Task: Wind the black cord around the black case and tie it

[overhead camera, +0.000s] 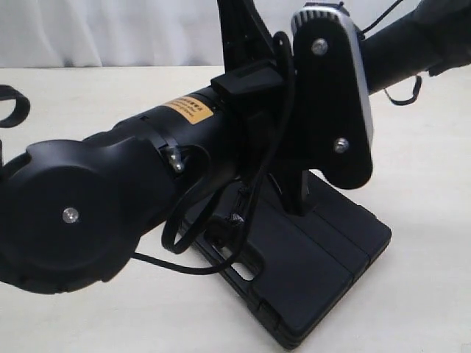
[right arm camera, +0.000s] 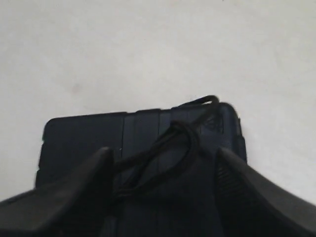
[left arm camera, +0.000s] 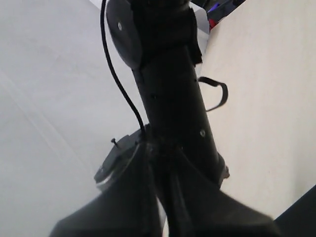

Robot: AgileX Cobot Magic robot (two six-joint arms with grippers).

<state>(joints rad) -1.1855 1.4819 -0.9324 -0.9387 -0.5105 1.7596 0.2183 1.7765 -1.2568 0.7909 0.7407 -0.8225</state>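
Note:
The black case (overhead camera: 316, 272) lies flat on the table, its handle cut-out toward the front. The black cord (overhead camera: 176, 265) trails over the table, loops by the case's handle edge and rises past the right arm. My left gripper (left arm camera: 146, 140) is raised and shut, and the right arm's cable runs behind its fingertips. In the right wrist view the cord (right arm camera: 173, 143) lies in a loop on the case (right arm camera: 84, 138). My right gripper (right arm camera: 163, 170) hangs open over that loop, one finger (right arm camera: 98, 170) on each side. In the exterior view the right gripper (overhead camera: 298, 195) hangs above the lid.
The right arm fills the front left of the exterior view and hides part of the case. The left arm's cable loop (overhead camera: 403, 94) hangs at the back right. A black ring (overhead camera: 11, 107) sits at the left edge. A white curtain stands behind the cream table (overhead camera: 427, 191).

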